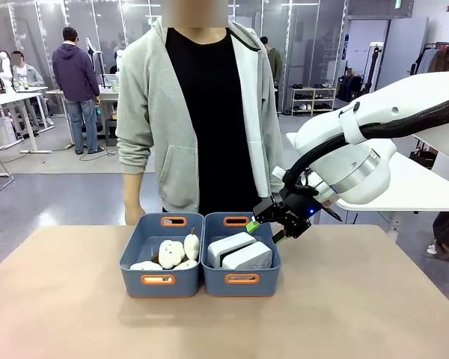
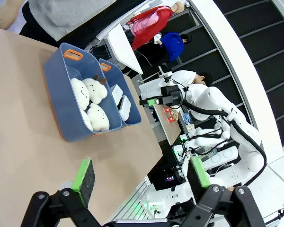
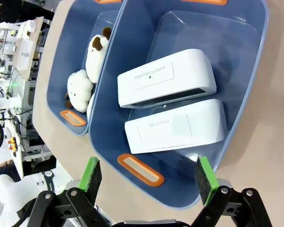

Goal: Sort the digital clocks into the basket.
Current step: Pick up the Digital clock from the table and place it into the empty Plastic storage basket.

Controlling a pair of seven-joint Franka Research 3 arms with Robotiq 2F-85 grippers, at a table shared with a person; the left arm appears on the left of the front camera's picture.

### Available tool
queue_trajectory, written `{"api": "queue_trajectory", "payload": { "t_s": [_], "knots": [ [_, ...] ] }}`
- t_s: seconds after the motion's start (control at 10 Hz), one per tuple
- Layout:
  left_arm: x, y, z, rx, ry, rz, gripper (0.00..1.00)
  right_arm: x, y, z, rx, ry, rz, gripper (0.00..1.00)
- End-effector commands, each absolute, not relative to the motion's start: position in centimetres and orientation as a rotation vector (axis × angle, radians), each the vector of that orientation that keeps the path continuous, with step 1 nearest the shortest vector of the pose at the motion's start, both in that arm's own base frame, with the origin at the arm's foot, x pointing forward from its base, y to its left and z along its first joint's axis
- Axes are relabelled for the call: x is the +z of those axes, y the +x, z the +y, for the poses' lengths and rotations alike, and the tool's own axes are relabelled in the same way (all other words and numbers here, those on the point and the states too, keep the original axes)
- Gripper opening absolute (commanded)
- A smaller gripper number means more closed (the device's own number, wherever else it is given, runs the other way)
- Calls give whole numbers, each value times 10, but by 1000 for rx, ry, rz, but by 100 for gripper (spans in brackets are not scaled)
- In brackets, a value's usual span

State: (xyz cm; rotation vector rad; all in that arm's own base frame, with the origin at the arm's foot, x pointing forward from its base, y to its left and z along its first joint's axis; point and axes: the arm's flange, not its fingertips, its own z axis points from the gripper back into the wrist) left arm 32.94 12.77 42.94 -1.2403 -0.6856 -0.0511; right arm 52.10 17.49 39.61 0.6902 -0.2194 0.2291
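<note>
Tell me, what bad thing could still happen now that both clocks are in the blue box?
Two small worries, both guesses. The right gripper hangs open just beside the basket, so pulling away carelessly it might bump the rim and shove the basket along the table. The digital clocks lie packed side by side and tilted against each other, so a knock could make them slide or clack together. The person stands right behind the baskets, close to that arm's path.

White arm (image 1: pixel 404 112), black cable, black end effector (image 1: pixel 283 219) with green pads
</note>
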Motion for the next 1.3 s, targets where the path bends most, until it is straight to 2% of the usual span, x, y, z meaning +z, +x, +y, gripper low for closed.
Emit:
{"api": "queue_trajectory", "payload": {
  "t_s": [0.0,0.8,1.0,1.1,1.2],
  "knots": [
    [431,329,127,-52,-1248,-687,100,396,525,177,227,690,-224,100],
    [431,329,127,-52,-1248,-687,100,396,521,175,229,690,-220,100],
    [431,329,127,-52,-1248,-687,100,456,484,126,254,811,-199,100],
    [431,329,127,-52,-1248,-687,100,475,473,90,246,800,-260,100],
    [431,329,127,-52,-1248,-687,100,491,462,51,224,890,-285,100]
  ]
}}
